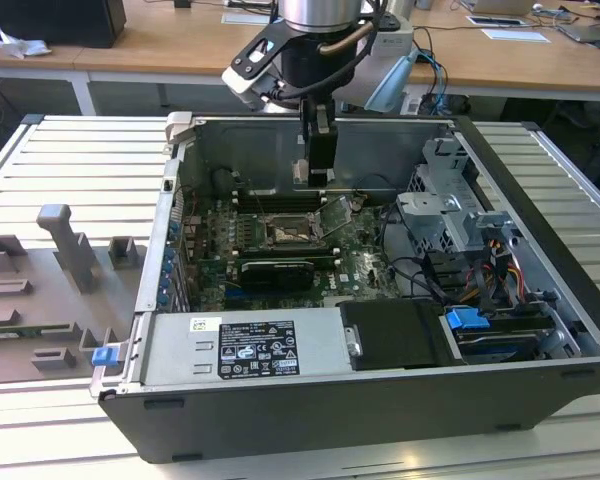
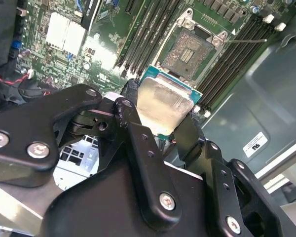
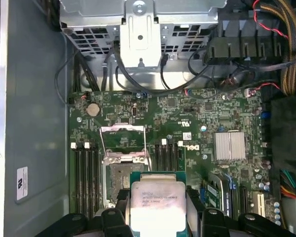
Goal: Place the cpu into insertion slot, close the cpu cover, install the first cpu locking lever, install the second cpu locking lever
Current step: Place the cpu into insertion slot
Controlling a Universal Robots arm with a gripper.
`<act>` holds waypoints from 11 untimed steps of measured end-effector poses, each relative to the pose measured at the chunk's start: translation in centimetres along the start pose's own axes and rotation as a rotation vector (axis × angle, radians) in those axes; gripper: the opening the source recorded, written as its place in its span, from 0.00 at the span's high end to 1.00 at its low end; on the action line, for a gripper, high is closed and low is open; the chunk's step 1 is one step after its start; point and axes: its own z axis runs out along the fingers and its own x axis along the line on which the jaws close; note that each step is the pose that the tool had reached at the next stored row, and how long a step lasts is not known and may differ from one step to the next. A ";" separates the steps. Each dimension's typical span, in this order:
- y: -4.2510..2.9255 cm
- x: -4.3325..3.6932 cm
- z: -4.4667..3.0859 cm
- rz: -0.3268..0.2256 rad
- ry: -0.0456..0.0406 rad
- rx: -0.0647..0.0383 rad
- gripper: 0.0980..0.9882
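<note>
Just above the insertion slot point(image 2: 190, 49), a bit off to one side of it, the cpu point(image 2: 163, 104) is held flat with its metal top up. It's pinched by its edges in the gripper point(image 2: 158, 123), presumably so the underside gets left untouched. Right beside the slot, the cpu cover point(image 3: 123, 129) is flipped up and open, which is why the contacts are left bare for the chip. Nothing's been seated yet, as far as can be judged: the slot looks empty and the chip is hovered clear of the green board point(image 3: 197, 113).
</note>
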 end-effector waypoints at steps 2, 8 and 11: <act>0.00 0.02 0.02 0.017 -0.0014 0.000 0.51; -0.01 0.05 0.12 0.077 -0.0075 -0.001 0.51; -0.02 0.05 0.22 0.128 -0.0118 -0.001 0.51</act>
